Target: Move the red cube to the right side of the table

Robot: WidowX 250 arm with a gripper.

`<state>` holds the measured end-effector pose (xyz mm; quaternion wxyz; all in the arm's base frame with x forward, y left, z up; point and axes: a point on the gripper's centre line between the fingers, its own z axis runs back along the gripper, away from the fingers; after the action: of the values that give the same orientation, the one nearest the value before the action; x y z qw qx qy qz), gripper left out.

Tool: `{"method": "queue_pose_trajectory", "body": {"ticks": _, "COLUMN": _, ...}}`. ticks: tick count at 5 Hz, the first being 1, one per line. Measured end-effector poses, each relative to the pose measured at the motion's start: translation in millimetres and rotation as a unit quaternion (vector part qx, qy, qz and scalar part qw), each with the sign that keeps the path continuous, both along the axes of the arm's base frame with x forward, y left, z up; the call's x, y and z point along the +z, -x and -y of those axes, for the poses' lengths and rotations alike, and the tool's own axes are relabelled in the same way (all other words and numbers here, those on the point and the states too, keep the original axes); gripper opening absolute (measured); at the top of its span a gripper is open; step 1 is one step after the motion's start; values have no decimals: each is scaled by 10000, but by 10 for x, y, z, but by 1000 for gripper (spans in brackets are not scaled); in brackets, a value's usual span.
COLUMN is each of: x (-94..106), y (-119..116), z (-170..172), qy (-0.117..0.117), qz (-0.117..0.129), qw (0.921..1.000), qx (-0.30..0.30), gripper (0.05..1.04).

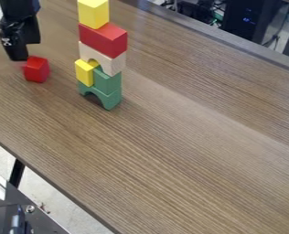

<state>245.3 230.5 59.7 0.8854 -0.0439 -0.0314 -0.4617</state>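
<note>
The black gripper [17, 40] hangs at the upper left of the view, its lower end just above and behind the red cube [36, 69]. The cube rests on the wooden table [189, 151], left of a block tower, and looks slightly turned. Whether the gripper touches the cube I cannot tell.
Close to the cube's right stands a tall tower: green arch [109, 98] at the bottom, green block [108, 81] and yellow block [84, 72], pale arch [111, 63], red block [104, 40], yellow block [93, 13] on top. Table edges run along the lower left and upper right.
</note>
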Motion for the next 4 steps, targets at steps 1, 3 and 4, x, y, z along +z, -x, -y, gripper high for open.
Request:
{"method": "queue_pose_trajectory", "body": {"ticks": 1, "x": -124, "y": 1, "z": 31, "qy": 27, "qz": -139, "qw": 9999, "qx": -80, "gripper": 1000}}
{"method": "queue_pose_trajectory", "body": {"ticks": 3, "x": -271, "y": 61, "z": 96, "qy": 191, "qz": -364, "qw": 9992, "qx": -26, "gripper": 947}}
{"method": "queue_pose_trajectory", "body": {"ticks": 4, "x": -326, "y": 49, "z": 128, "qy": 229, "qz": -291, "qw": 9991, "qx": 182, "gripper": 649}}
